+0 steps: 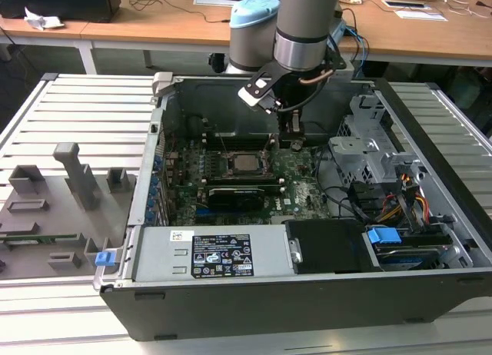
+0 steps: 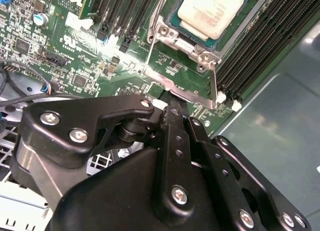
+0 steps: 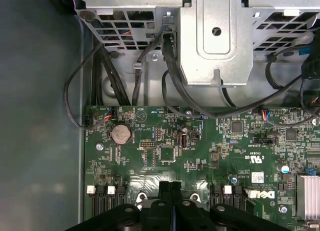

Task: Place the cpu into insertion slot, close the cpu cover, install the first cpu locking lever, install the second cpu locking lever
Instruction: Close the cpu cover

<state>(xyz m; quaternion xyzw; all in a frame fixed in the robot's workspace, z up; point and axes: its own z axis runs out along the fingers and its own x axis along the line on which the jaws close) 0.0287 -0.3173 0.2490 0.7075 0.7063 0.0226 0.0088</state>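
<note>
Nearest to me in both wrist views is the gripper (image 2: 170, 102). Its two black fingers (image 3: 165, 193) are pressed flat together with only a thin seam between them, and I can't make out anything pinched in there. The tips sit just outside the insertion slot (image 2: 172, 18), at a corner of its metal frame. They're right against a thin silver lever (image 2: 214, 83) that bends round that corner; touching or a hair apart, I can't tell. Just past the tips, the cpu (image 2: 210, 11) lies flat in the insertion slot with its pale metal top up, clear of the jaws and not held. The cpu cover (image 2: 167, 35) looks to be down around it, and the chip shows through its window. Long black memory slots (image 2: 260, 46) run alongside the insertion slot. In the first wrist view the green board (image 3: 200, 156) spreads away from the insertion slot and carries a round coin battery (image 3: 121, 134). Beyond that, black cables (image 3: 172, 76) climb to a grey metal drive cage (image 3: 215, 41). In the exterior view, the arm hangs into the open computer case (image 1: 307, 301), with the gripper just to the exterior view's right of the insertion slot. A black expansion card (image 1: 238, 195) lies on the slot's near side.
</note>
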